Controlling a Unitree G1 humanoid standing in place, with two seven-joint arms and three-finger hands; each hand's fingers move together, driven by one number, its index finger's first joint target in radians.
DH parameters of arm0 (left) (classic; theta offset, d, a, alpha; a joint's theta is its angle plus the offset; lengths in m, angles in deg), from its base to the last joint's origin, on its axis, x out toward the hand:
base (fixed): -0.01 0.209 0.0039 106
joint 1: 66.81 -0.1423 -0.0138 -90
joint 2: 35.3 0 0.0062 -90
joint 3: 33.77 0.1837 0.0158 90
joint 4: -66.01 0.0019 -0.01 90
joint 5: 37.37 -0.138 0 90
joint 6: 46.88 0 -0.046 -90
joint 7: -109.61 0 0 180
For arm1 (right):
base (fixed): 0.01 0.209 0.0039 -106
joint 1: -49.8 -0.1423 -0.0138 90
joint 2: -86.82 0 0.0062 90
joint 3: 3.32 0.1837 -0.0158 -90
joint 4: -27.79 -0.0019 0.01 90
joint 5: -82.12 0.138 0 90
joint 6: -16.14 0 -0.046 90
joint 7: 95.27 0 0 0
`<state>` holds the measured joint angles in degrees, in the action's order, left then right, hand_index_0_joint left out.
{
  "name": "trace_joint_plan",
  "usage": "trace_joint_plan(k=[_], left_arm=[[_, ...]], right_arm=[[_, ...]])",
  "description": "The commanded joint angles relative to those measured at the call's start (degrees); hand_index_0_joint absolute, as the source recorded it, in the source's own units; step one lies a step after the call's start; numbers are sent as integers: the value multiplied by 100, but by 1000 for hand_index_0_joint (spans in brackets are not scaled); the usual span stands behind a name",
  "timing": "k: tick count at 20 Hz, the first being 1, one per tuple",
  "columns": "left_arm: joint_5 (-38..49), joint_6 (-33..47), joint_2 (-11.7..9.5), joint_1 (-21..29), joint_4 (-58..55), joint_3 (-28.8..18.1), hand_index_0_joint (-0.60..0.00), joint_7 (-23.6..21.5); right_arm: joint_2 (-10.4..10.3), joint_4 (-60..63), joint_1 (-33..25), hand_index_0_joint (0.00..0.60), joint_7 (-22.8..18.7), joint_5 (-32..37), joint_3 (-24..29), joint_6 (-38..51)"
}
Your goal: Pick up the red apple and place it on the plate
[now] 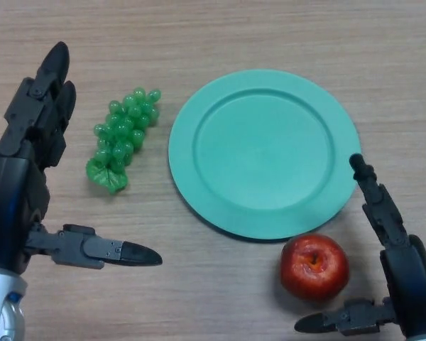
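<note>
Your right hand (405, 284) is sitting spread wide at the near right, fingers straight, flanking the red apple (314, 266) without touching it. The apple is resting on the table (220, 28), stem dimple facing up, just beside the plate (264, 153) rim. Your left hand (28, 177) is hanging open beside the grapes (122, 136).

Grapes: I am seeing a green grape bunch (122, 137) lying on the table, leaf end pointing toward me.
Table: I am looking at a light wood-grain table (220, 284) lying under everything.
</note>
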<state>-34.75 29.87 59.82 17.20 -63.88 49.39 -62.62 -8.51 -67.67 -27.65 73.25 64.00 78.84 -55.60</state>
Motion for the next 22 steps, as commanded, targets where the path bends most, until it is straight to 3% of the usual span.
trace_joint_plan(k=[1,2,5,11,15,19,22], left_arm=[[-67,885,-141,50,-330,-268,0,-268],[-53,859,-145,61,-340,-288,0,-273],[119,609,-199,218,-395,-471,0,-315],[-27,790,-142,194,-281,-112,0,-458],[-32,835,-130,193,-246,-12,0,-506],[182,909,-155,213,-137,-107,0,-470],[189,949,-202,270,14,-237,0,-442]], right_arm=[[23,-474,-25,100,-682,89,-98,158],[23,-499,-8,199,-748,57,-131,61],[22,-566,-63,600,-1130,59,-495,-535],[22,-1219,-8,600,-717,1099,-359,-615],[29,-2087,-280,600,-380,660,49,-1481],[22,-2256,-1541,600,-361,584,105,-2486],[22,-1576,-2507,600,-212,534,127,-2569]])
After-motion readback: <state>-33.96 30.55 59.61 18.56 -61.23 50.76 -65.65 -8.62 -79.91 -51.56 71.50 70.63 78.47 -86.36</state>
